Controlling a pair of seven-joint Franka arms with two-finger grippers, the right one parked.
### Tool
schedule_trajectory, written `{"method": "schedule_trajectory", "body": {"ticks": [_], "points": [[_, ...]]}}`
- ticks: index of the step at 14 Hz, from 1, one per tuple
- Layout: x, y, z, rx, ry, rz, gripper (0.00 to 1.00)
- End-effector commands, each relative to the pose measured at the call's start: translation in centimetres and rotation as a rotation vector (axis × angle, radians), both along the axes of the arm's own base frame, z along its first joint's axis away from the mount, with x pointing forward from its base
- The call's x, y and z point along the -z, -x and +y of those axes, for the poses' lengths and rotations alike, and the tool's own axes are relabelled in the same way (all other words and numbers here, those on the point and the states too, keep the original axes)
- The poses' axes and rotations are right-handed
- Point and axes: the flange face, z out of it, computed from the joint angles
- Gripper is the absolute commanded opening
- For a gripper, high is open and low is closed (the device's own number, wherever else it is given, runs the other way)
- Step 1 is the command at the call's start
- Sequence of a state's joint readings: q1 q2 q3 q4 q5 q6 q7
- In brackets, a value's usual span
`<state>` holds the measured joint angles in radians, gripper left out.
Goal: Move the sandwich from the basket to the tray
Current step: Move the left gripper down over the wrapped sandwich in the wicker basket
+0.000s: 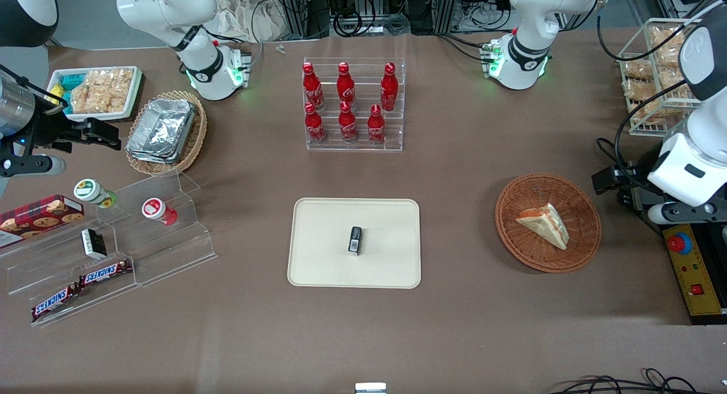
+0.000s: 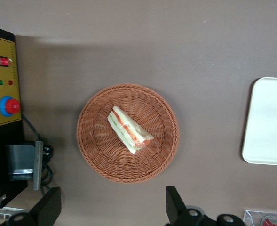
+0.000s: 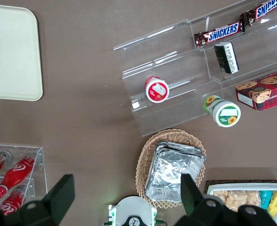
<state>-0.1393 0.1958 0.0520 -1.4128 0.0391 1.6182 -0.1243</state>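
The sandwich (image 1: 545, 223), a pale triangular wedge with red-orange and green filling, lies in the round reddish-brown wicker basket (image 1: 511, 235). The left wrist view shows it from above (image 2: 129, 130), in the middle of the basket (image 2: 96, 155). The cream tray (image 1: 318, 263) lies flat beside the basket, toward the parked arm's end; its edge shows in the left wrist view (image 2: 265, 122). A small black object (image 1: 355, 240) lies on the tray. My left gripper (image 1: 606, 179) hangs above the table beside the basket, toward the working arm's end. It is open and empty (image 2: 112, 207).
A yellow control box with a red button (image 1: 690, 269) lies beside the basket at the working arm's end. A rack of red cola bottles (image 1: 353, 104) stands farther from the camera than the tray. A clear stepped shelf with snacks (image 1: 113, 240) and a tan basket of foil trays (image 1: 164, 130) are at the parked arm's end.
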Motion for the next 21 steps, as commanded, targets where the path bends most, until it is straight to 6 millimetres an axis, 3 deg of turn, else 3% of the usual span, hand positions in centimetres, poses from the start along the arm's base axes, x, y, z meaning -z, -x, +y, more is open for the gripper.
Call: {"method": "schedule_trajectory", "body": {"ticks": [1,5,8,15,21], "points": [[-0.7,0.3,0.2,0.001,-0.019,0.009,1.0],[0.1,-0.1,1.2,-0.065,-0.009,0.02,1.0],[3.1,0.4,1.4,-0.192,-0.019,0.03,1.0],[12.6,2.5,-0.2,-0.57,-0.016,-0.002,0.99],[21.4,3.8,-0.7,-0.679,0.003,-0.036,0.98]]}}
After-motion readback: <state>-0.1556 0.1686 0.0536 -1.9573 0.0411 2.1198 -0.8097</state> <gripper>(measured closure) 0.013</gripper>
